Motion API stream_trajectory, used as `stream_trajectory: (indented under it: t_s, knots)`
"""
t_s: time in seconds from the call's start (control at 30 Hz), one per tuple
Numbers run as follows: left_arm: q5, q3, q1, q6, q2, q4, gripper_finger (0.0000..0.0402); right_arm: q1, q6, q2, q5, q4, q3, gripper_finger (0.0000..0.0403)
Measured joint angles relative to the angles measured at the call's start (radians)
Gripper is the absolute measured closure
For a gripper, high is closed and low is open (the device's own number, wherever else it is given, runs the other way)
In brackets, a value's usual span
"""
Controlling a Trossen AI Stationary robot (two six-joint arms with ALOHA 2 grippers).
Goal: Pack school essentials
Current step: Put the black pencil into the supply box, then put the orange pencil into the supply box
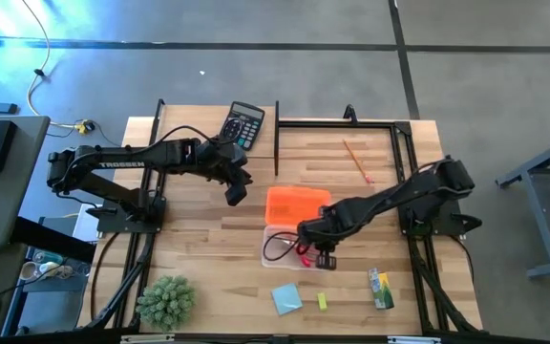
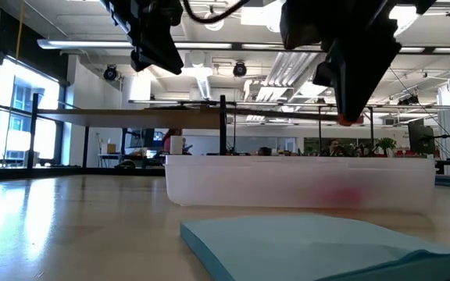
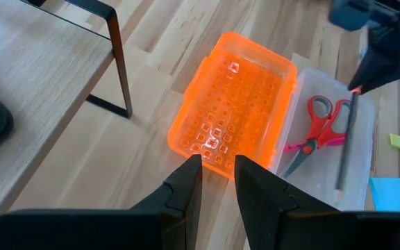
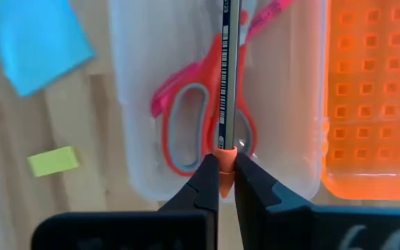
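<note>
Right claw (image 4: 220, 182) clenched on a pencil (image 4: 228, 76) over the clear tray (image 1: 277, 248); left claw (image 3: 218, 182) holding nothing.

Right claw: pinches the pencil by its orange eraser end, shaft lying along the tray above the red-handled scissors (image 4: 189, 118) and a pink pen (image 4: 266, 15) inside. Left claw: fingers nearly together with a slim gap, nothing between them, raised above the counter (image 1: 208, 258) near the orange lid (image 3: 231, 104), which lies touching the tray's far side. Around the tray on the counter: light-blue notepad (image 1: 286, 299), small yellow block (image 1: 321, 302), green-yellow packet (image 1: 381, 288) on the near side; second pencil (image 1: 356, 160) well apart at the far side. Also present: black calculator (image 1: 242, 125) by the left arm, spiky green plant (image 1: 166, 300) at the near left corner.
</note>
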Motion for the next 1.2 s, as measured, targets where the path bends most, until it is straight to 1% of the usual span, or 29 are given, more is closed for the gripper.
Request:
stream_trajectory:
  t_s: [0.2, 0.67, 0.77, 1.0, 1.1, 1.2]
  knots:
    - [0.000, 0.000, 0.000, 0.000, 0.000, -0.001, 0.0326, -0.030, 0.018, 0.055, -0.021, -0.031, 0.002, 0.0392]
    - [0.000, 0.000, 0.000, 0.000, 0.000, -0.002, 0.0326, -0.078, 0.055, 0.063, -0.078, -0.041, 0.002, 0.0388]
    - [0.000, 0.000, 0.000, 0.000, 0.000, -0.002, 0.0326, -0.086, 0.054, 0.063, -0.078, -0.040, 0.001, 0.0371]
    - [0.000, 0.000, 0.001, 0.019, 0.000, -0.004, 0.0326, -0.086, 0.047, 0.063, -0.078, -0.043, 0.001, 0.0306]
    - [0.000, 0.000, 0.001, 0.027, 0.000, -0.004, 0.0326, -0.086, 0.055, 0.063, -0.077, -0.044, 0.001, 0.0291]
    - [0.000, 0.000, 0.001, 0.027, 0.000, -0.004, 0.0326, -0.086, 0.072, 0.063, -0.077, -0.044, 0.001, 0.0286]
